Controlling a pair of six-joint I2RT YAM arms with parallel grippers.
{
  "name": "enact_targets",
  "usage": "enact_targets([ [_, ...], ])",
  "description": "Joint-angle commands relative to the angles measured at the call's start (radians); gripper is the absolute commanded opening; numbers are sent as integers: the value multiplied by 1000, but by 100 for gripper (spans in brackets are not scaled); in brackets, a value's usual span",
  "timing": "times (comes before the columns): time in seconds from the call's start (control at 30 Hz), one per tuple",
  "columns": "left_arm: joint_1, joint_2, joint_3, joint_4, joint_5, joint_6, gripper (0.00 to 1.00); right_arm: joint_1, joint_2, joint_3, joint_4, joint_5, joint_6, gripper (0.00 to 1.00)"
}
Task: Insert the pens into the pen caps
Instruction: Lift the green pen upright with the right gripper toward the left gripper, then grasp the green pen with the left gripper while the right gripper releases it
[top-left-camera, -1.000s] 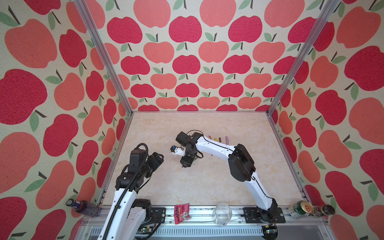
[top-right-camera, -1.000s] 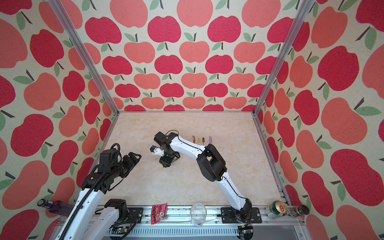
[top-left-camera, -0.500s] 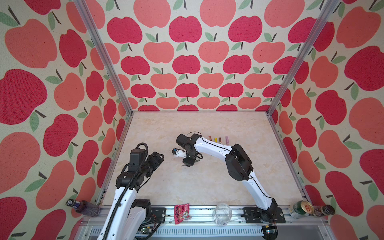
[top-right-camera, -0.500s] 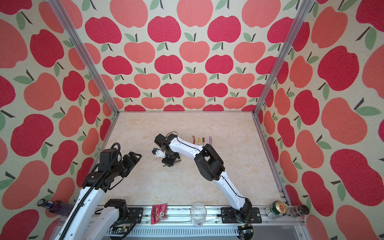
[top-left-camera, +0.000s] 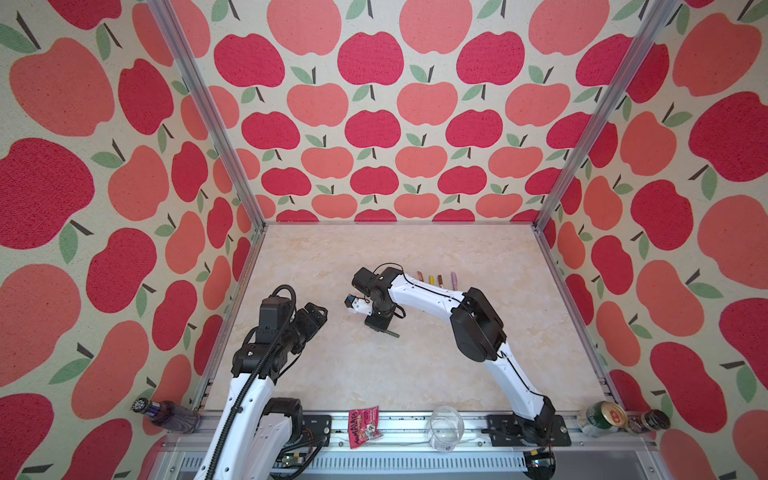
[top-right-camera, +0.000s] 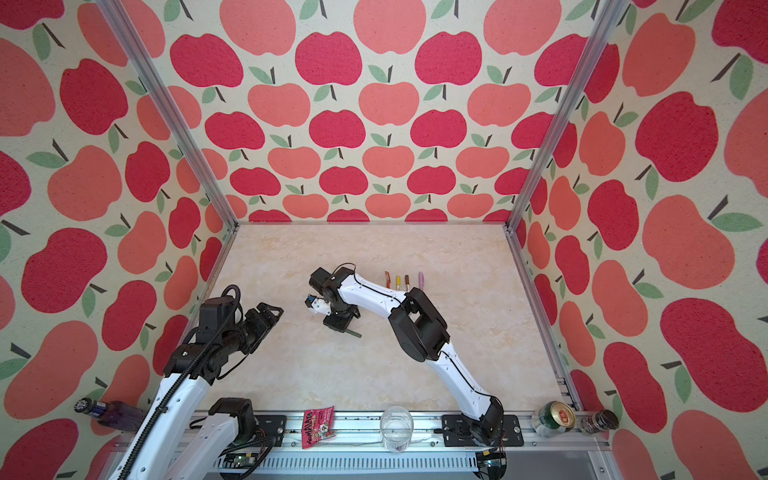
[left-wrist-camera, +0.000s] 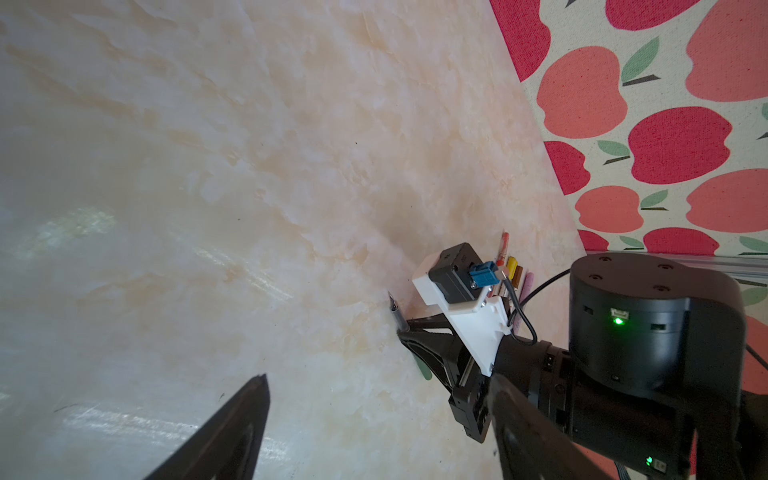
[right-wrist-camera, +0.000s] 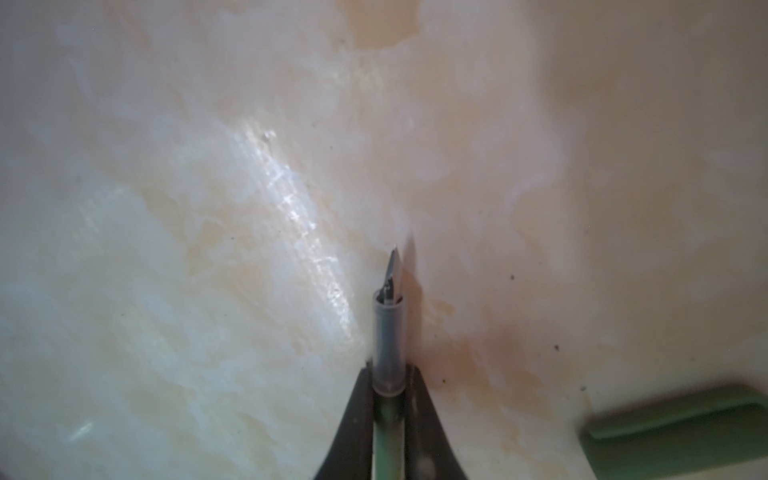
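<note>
Only the right arm has changed over the last second: it has moved slightly down and sideways, and its jaws have drawn together on the green pen; the left arm sits where it was. At the left edge of the table (top-left-camera: 332, 382), the left gripper (top-left-camera: 318, 316) hangs above the surface, jaws wide apart and holding nothing. At mid-table the right gripper (top-left-camera: 377, 323) is down at the surface, clamped on the green pen (top-left-camera: 391, 333) just behind its bare nib, which pokes out past the fingertips. The green cap (right-wrist-camera: 673, 419) lies loose on the table close by; it is blurred in the right wrist view and hidden in both top views. Farther back and to the right, four pens lie side by side in a neat row: red (top-left-camera: 420, 276), yellow (top-left-camera: 432, 279), brown (top-left-camera: 441, 279), lilac (top-left-camera: 454, 279). They look capped, though they are too small to be sure. By that reading four of the five pairs are done, and the last is grasped but not yet joined; the green pen and its cap have yet to be brought together. Count: five pens, one of them in the jaws; one loose cap, with four more judged to be on their pens; two grippers, one empty and one loaded.
</note>
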Motion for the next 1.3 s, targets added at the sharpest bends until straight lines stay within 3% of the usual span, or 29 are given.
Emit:
enact_targets([
  [0.0, 6, -5, 21, 28, 26, 55, 85, -24, -49, -16, 53, -107, 115, 9],
  [0.23, 2, -15, 18, 232, 226, 176, 85, -139, -276, -164, 341, -382, 440, 9],
  [0.37, -16, -9, -3, 399, 395, 201, 87, -182, -398, -278, 523, -476, 618, 8],
  [0.53, -57, 41, -5, 503, 531, 232, 87, -208, -523, -431, 834, -578, 846, 7],
  [0.67, -96, 93, -8, 595, 601, 217, 87, -207, -564, -466, 950, -613, 927, 7],
  [1.03, -168, 152, -5, 701, 538, 210, 84, -186, -588, -486, 1046, -689, 1017, 7],
  [1.27, -168, 157, 4, 708, 494, 211, 66, -172, -594, -495, 1082, -712, 1047, 7],
])
